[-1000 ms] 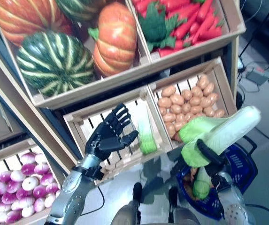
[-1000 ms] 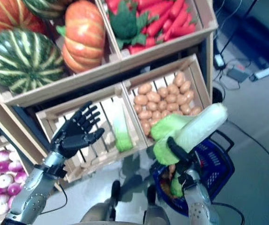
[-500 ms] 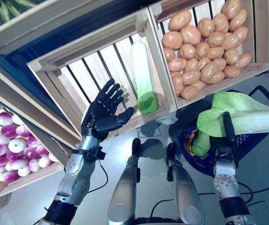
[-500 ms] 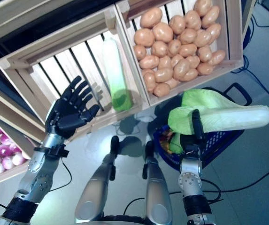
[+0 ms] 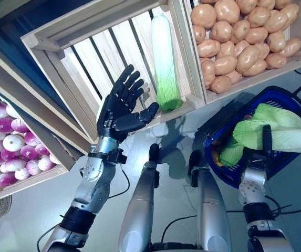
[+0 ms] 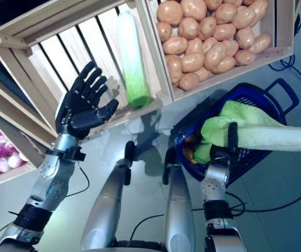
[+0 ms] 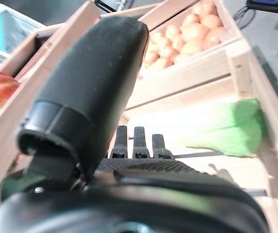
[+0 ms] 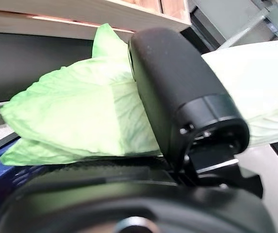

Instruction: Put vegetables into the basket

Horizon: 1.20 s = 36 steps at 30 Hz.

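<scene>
Right eye view, leafy cabbage (image 6: 260, 134), blue mesh basket (image 6: 276, 92)

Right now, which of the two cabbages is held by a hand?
The cabbage over the blue basket: the right hand grips it. The other cabbage lies alone in the wooden crate.

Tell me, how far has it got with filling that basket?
Some vegetables already lie in the blue basket, though I cannot tell which. Right now the right hand grips a cabbage over the basket, not yet released. The left hand is open and empty by the slatted crate, where another cabbage waits. Potatoes and onions also remain in their crates.
</scene>
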{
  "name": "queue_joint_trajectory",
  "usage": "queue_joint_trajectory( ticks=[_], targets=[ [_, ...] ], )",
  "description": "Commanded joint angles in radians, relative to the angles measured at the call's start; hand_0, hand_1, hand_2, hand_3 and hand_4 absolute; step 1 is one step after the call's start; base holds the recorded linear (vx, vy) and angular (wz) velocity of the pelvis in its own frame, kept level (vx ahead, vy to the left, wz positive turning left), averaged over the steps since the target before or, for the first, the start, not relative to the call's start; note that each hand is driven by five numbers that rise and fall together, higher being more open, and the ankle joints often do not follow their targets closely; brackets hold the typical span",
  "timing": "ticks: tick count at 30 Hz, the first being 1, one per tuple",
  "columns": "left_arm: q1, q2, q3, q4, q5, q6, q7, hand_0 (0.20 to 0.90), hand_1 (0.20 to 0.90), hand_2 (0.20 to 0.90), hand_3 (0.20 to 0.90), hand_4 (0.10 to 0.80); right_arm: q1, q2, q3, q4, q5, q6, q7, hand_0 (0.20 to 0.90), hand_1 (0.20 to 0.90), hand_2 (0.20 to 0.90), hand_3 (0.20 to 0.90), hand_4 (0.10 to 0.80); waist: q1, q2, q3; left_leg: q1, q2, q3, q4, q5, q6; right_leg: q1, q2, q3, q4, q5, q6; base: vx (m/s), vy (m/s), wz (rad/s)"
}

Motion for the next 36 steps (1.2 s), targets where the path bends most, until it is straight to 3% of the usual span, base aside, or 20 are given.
queue_joint_trajectory(
  ticks=[1,3,4,6,7,12,13,14,15,28,36],
  targets=[
    [-0.088,-0.015,0.033,-0.114,0.029,-0.108,-0.004,0.9,0.9,0.9,0.9,0.8,-0.048,-0.148,-0.043,-0.008,-0.204,0.055,-0.09,0.3,0.3,0.3,0.3,0.4,0.016,0.016,-0.002,-0.035,-0.045,0.061,0.156,-0.112,0.073,0.009,0.006,-0.013,0.075,0.055,-0.043,0.005,-0.037,0.02],
    [-0.103,-0.01,0.034,-0.106,0.026,-0.084,0.014,0.9,0.9,0.9,0.9,0.8,-0.076,-0.193,-0.026,0.08,-0.276,0.168,-0.132,0.3,0.3,0.3,0.3,0.4,0.027,0.009,-0.006,-0.047,-0.054,0.057,0.222,-0.163,0.073,0.0,0.005,-0.014,0.136,0.019,-0.039,0.06,-0.065,0.04],
    [-0.111,-0.006,0.034,-0.105,0.022,-0.077,0.013,0.9,0.9,0.9,0.9,0.8,-0.096,-0.223,-0.021,0.136,-0.252,0.229,-0.117,0.3,0.3,0.3,0.3,0.4,0.033,0.008,-0.003,-0.071,-0.055,0.061,0.244,-0.146,0.078,-0.021,-0.002,-0.025,0.155,0.037,-0.047,0.025,-0.065,0.0],
    [-0.111,-0.003,0.037,-0.104,0.004,-0.063,0.004,0.9,0.9,0.9,0.9,0.8,-0.106,-0.252,-0.011,0.195,-0.264,0.302,-0.099,0.3,0.3,0.3,0.3,0.4,0.042,0.004,-0.006,-0.071,-0.063,0.053,0.276,-0.185,0.077,-0.02,0.0,-0.022,0.184,0.007,-0.042,0.024,-0.069,0.01],
    [-0.107,0.003,0.042,-0.105,-0.001,-0.054,-0.004,0.9,0.9,0.9,0.9,0.8,-0.111,-0.275,-0.004,0.241,-0.289,0.367,-0.098,0.3,0.3,0.3,0.3,0.4,0.046,0.001,-0.002,-0.09,-0.063,0.055,0.287,-0.166,0.082,-0.037,-0.002,-0.031,0.189,0.03,-0.049,0.101,-0.077,0.08],
    [-0.107,0.02,0.029,-0.112,0.019,-0.028,-0.009,0.9,0.9,0.9,0.9,0.8,-0.135,-0.319,0.016,0.374,-0.393,0.484,-0.107,0.3,0.3,0.3,0.3,0.4,0.061,-0.01,-0.003,-0.099,-0.075,0.042,0.328,-0.211,0.09,-0.047,0.01,-0.032,0.218,0.01,-0.039,0.019,-0.079,0.08],
    [-0.114,0.027,0.021,-0.115,0.027,-0.026,-0.003,0.9,0.9,0.9,0.9,0.8,-0.151,-0.333,0.02,0.424,-0.405,0.509,-0.1,0.3,0.3,0.3,0.3,0.4,0.067,-0.012,-0.002,-0.117,-0.075,0.042,0.32,-0.181,0.095,-0.062,0.01,-0.042,0.208,0.04,-0.046,-0.002,-0.086,0.03],
    [-0.12,0.03,0.017,-0.115,0.02,-0.024,0.001,0.9,0.9,0.9,0.9,0.8,-0.162,-0.34,0.022,0.463,-0.409,0.532,-0.093,0.3,0.3,0.3,0.3,0.4,0.07,-0.013,-0.003,-0.11,-0.079,0.036,0.332,-0.209,0.097,-0.057,0.016,-0.037,0.221,0.019,-0.037,-0.084,-0.068,0.04],
    [-0.12,0.03,0.016,-0.115,0.02,-0.024,0.001,0.9,0.9,0.9,0.9,0.8,-0.165,-0.341,0.022,0.472,-0.409,0.535,-0.089,0.3,0.3,0.3,0.3,0.4,0.071,-0.012,-0.002,-0.124,-0.078,0.039,0.327,-0.183,0.099,-0.069,0.014,-0.044,0.214,0.042,-0.045,0.011,-0.039,0.05],
    [-0.145,0.046,0.011,-0.1,0.032,-0.023,0.014,0.9,0.9,0.9,0.9,0.8,-0.152,-0.303,0.005,0.524,-0.365,0.545,-0.096,0.3,0.3,0.3,0.3,0.4,0.065,-0.018,-0.002,-0.131,-0.083,0.035,0.303,-0.186,0.103,-0.078,0.041,-0.045,0.181,0.062,-0.03,-0.005,-0.014,0.0],
    [-0.145,0.071,0.017,-0.1,0.031,-0.038,0.006,0.9,0.9,0.9,0.9,0.8,-0.128,-0.338,-0.039,0.575,-0.374,0.489,-0.172,0.3,0.3,0.3,0.3,0.4,0.061,-0.022,-0.002,-0.118,-0.07,0.038,0.277,-0.192,0.106,-0.065,0.045,-0.053,0.16,0.057,-0.029,0.014,-0.007,0.01]
  ],
)
